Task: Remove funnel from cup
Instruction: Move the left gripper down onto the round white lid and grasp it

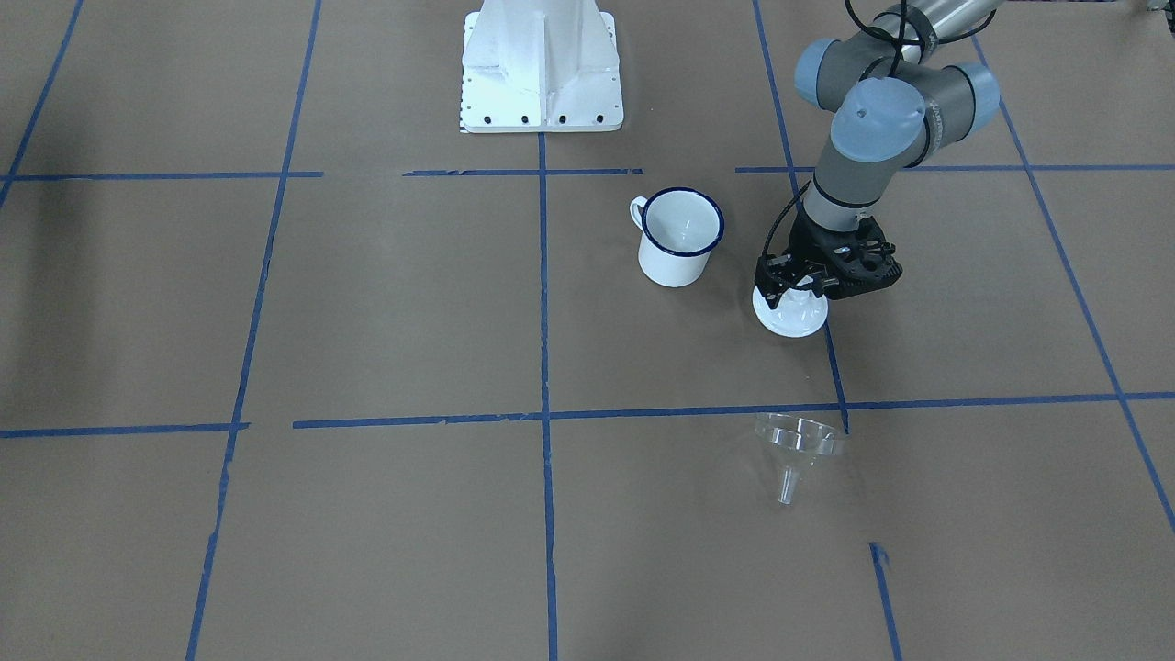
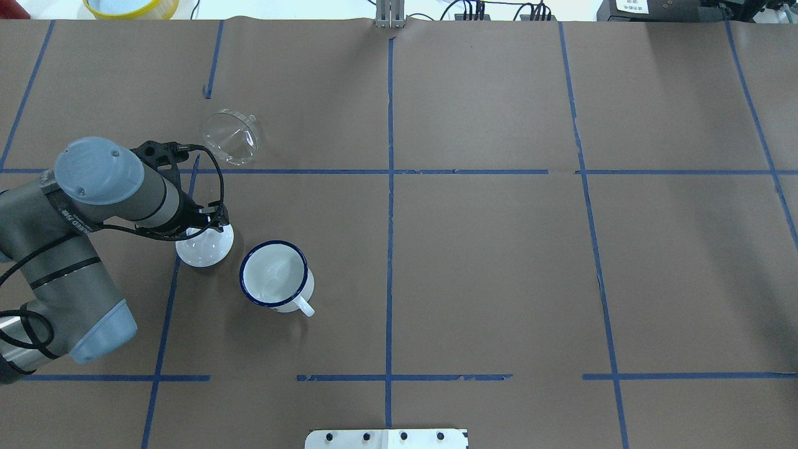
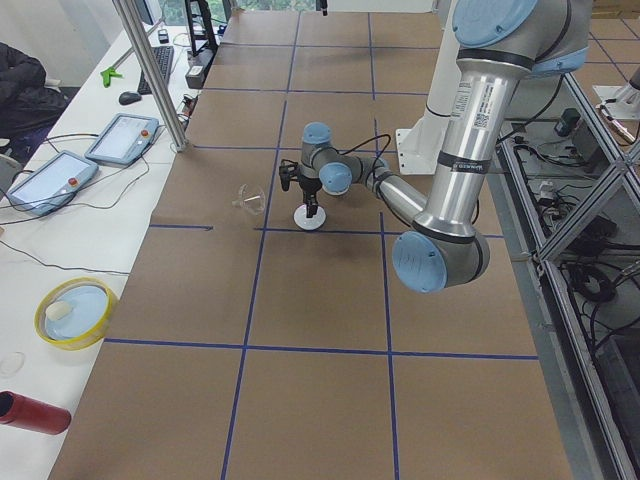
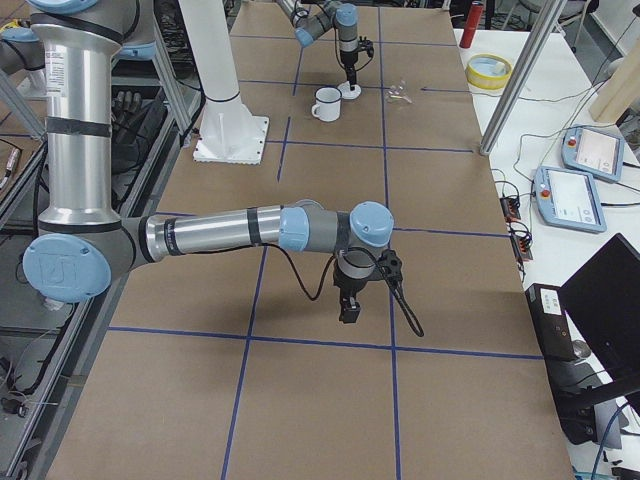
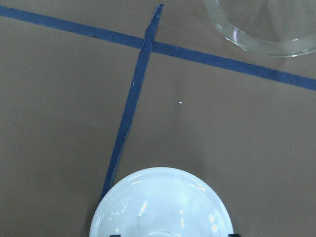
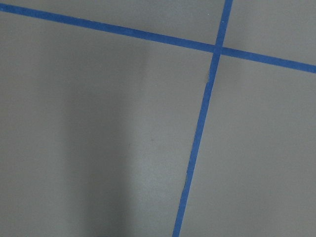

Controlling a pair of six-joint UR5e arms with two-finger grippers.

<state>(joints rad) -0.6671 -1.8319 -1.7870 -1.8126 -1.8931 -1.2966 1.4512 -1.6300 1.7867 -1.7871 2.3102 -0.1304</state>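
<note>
Funnel (image 1: 797,448) is seen out of the cup (image 1: 677,240), laid on its side on the table (image 1: 367,303), just past a tape line (image 1: 643,413) and well apart from the cup, so removal is judged done. Its long axis runs away from the robot: spout toward the operators' side, mouth back toward the cup. Left gripper (image 1: 799,286) is set over the white lid (image 1: 791,319) at its knob, probably next in line; clamping can't be confirmed. Right gripper (image 4: 348,300) is held far off and empty; whether it is open can't be told.

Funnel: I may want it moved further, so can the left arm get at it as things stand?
Probably yes. The funnel lies on the table just beyond the left gripper, with nothing between them. That gripper sits over the white lid, though.
</note>
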